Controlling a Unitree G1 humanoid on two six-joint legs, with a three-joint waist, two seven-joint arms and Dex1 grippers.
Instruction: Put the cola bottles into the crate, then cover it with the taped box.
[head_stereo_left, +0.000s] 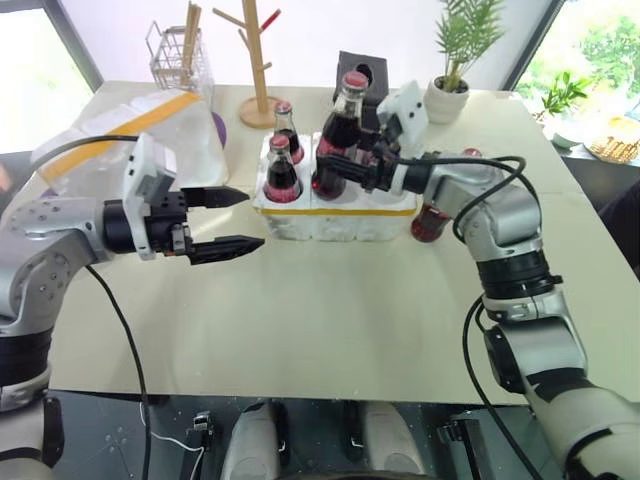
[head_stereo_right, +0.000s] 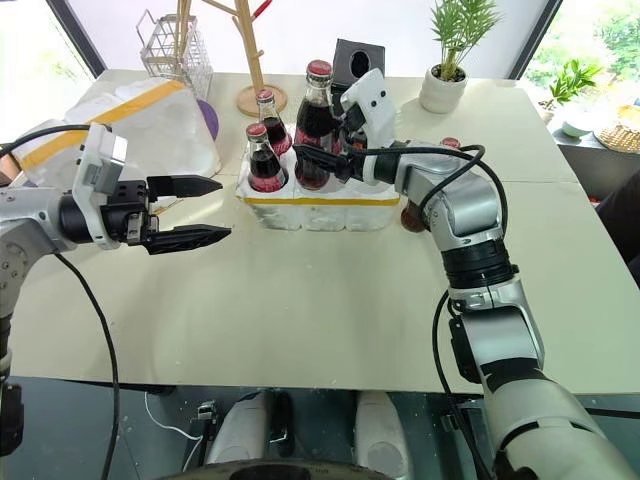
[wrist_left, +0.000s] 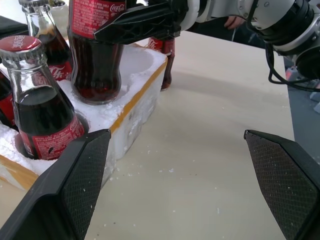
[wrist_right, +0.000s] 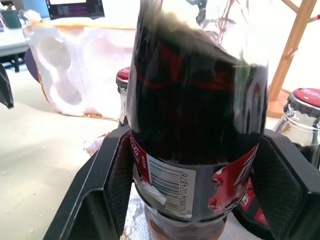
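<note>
Far left on the tabletop (head_stereo_left: 330, 320) lies the taped box (head_stereo_left: 150, 130), on its side with yellow tape bands; its molded hollow faces my right wrist camera. My left end effector (head_stereo_left: 225, 222) hangs just right of it, fingers spread wide, holding nothing, pointing at the crate (head_stereo_left: 335, 215). Behind: a wire basket (head_stereo_left: 180, 55) and a wooden peg stand (head_stereo_left: 262, 60).

Center: the white crate with a yellow band, 2 cola bottles (head_stereo_left: 282, 170) seated in its left wells, red caps, red labels. 1 label reads "Coca-Cola" in the left wrist view. My right end effector (head_stereo_left: 340, 160) is pinching a 3rd bottle (head_stereo_left: 345, 125) by its body; its base is at a middle well, can't tell if seated. Barcode on its label, digits not readable for sure.

Right: another bottle (head_stereo_left: 432, 222) stands on the tabletop just beside the crate's right end, mostly behind my arm. A black box (head_stereo_left: 362, 72) and a potted plant (head_stereo_left: 455, 60) sit at the back.
</note>
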